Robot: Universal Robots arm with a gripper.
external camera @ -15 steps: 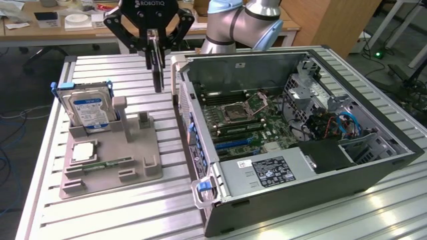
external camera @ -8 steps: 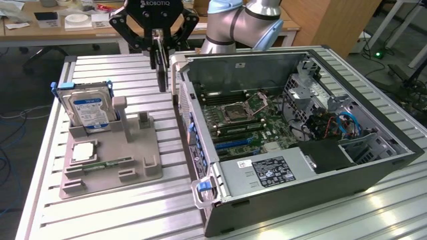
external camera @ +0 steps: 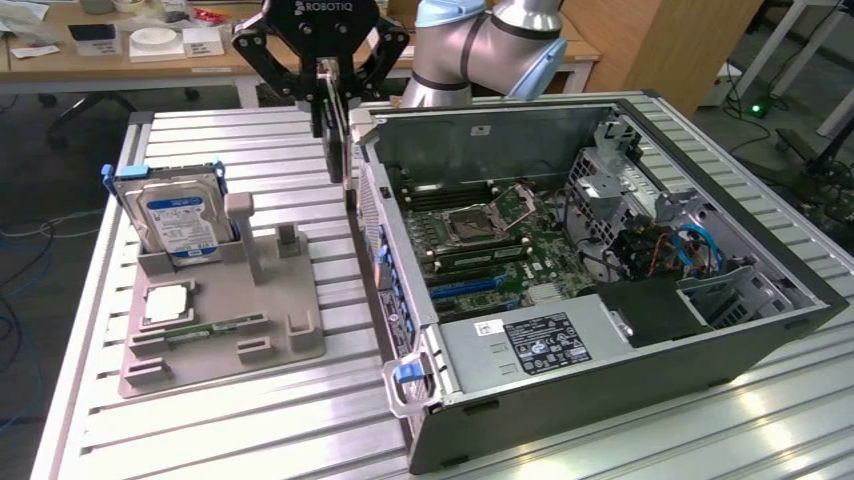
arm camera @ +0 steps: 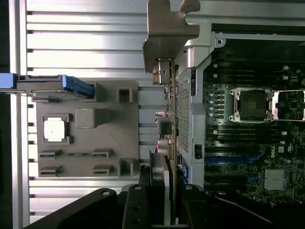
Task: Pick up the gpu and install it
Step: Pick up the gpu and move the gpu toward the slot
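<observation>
Gripper (arm camera: pixel 167 186) sits closest to the wrist camera, jaws clamped on the gpu (external camera: pixel 334 150) across its flat faces; the card hangs edge-on, its pale bracket (arm camera: pixel 167 33) at the end away from the grip.

Working from the exterior view's left:
- hard drive (external camera: pixel 178 215) upright in the grey fixture (external camera: pixel 254 290), near that edge of the table (external camera: pixel 200 430);
- memory stick (external camera: pixel 214 327) lying low in the same fixture;
- the gpu, lifted clear of the table, between the fixture and the near wall of the open computer case (external camera: pixel 601 400);
- motherboard (external camera: pixel 494 240) exposed inside the case.

We judge the card light and stiff but fragile; best held on bare board margin, away from the contact edge and components; being thin, it could twist in the grip.
</observation>
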